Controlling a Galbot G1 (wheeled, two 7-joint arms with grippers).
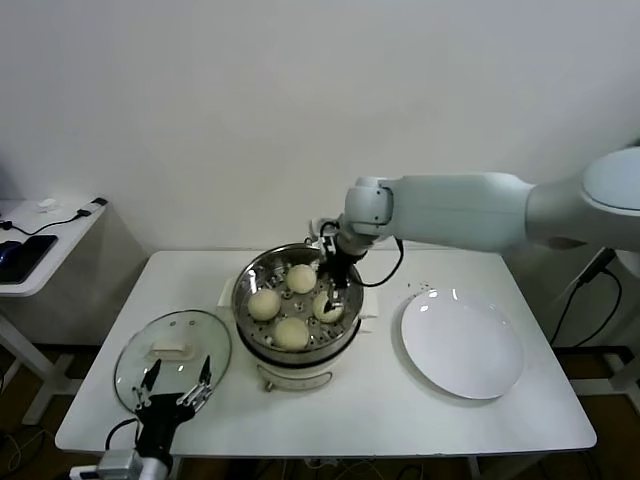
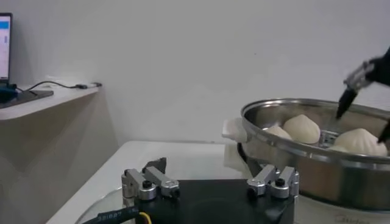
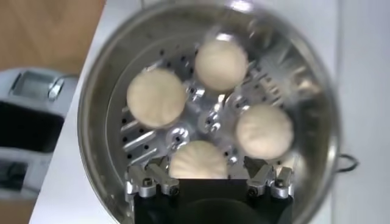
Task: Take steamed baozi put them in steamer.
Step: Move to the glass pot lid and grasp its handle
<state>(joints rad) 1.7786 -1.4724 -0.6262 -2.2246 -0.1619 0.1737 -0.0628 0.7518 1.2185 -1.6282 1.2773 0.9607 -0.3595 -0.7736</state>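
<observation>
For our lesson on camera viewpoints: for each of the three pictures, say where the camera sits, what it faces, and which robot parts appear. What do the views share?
Head view: high on the robot, facing down at the table; both arms show.
Left wrist view: low by the glass lid, facing sideways at the steamer; left gripper shows.
Right wrist view: above the steamer, facing straight down; right gripper open around one of the steamed baozi.
All three share the steamer and buns.

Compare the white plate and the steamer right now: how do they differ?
The white plate is flat, shallow and holds nothing; the steamer is a deep steel pot holding four baozi. The plate is plain white; the steamer is shiny metal with a perforated tray. The right gripper hangs open over the steamer; no gripper is over the plate. Both are round and sit on the table.
</observation>
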